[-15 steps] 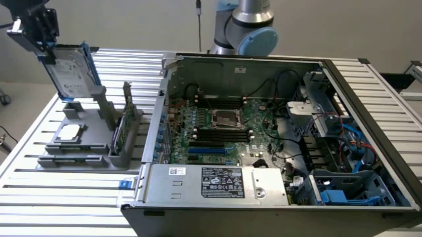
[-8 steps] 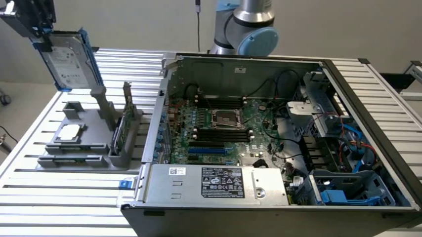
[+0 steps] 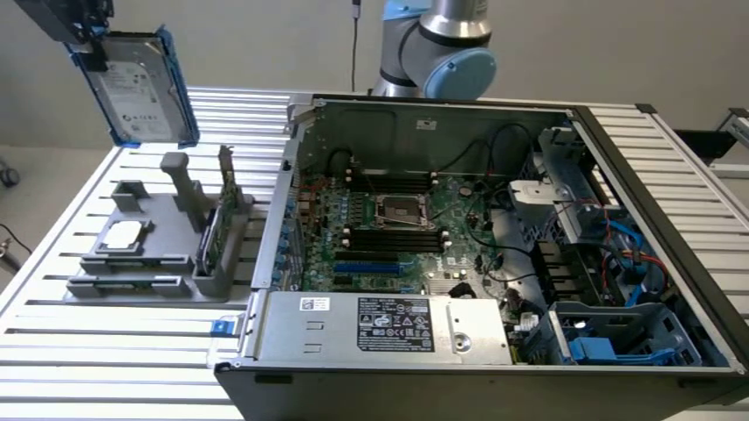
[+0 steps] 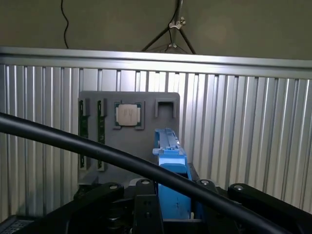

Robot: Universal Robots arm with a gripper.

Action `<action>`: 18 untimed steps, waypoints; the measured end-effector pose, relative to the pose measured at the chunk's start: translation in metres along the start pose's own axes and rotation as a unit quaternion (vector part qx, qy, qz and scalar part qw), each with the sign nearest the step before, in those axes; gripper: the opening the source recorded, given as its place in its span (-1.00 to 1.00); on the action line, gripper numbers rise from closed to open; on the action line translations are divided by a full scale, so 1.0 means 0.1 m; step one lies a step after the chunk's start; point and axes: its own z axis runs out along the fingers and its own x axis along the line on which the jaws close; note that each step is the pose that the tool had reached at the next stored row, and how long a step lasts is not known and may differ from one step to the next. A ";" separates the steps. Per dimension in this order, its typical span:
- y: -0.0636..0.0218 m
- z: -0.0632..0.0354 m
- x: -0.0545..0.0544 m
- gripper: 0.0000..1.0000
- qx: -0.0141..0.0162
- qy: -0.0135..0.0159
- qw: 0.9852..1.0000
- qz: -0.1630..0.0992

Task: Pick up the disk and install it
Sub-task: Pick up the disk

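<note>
Item: black two-fingered pincer (image 3: 84, 44), which is pinching the near top edge of the flat silver-grey metal hard drive with a white label and bright blue plastic carrier frame (image 3: 140, 86), the disk. In the wrist view the pincer (image 4: 170, 207) is closing on the blue frame of the disk (image 4: 170, 163) from both sides. The disk is hanging upright in the air, label side facing the camera, at the exterior view's far left. It is well above the grey moulded plastic holder block (image 3: 140, 263), which is carrying a small square silver processor chip (image 3: 123, 235) and a thin upright green circuit card (image 3: 224, 202). The holder is resting on a slatted aluminium table (image 3: 70, 351). To the exterior view's right an open black computer case (image 3: 468, 373) is lying with its motherboard (image 3: 404, 228) exposed. Progress, as judged: pick-up done, since the disk is clear of the holder. Installation not yet done, since the disk is well apart from the case.
</note>
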 end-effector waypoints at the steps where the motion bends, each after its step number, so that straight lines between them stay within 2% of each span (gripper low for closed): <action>1: -0.041 -0.034 0.01 -0.36 0.000 0.000 1.000 0.000; 8: -0.351 -0.277 0.06 -0.36 0.000 -0.004 1.000 0.000; 18: -0.793 -0.588 0.17 -0.36 0.000 -0.005 1.000 0.000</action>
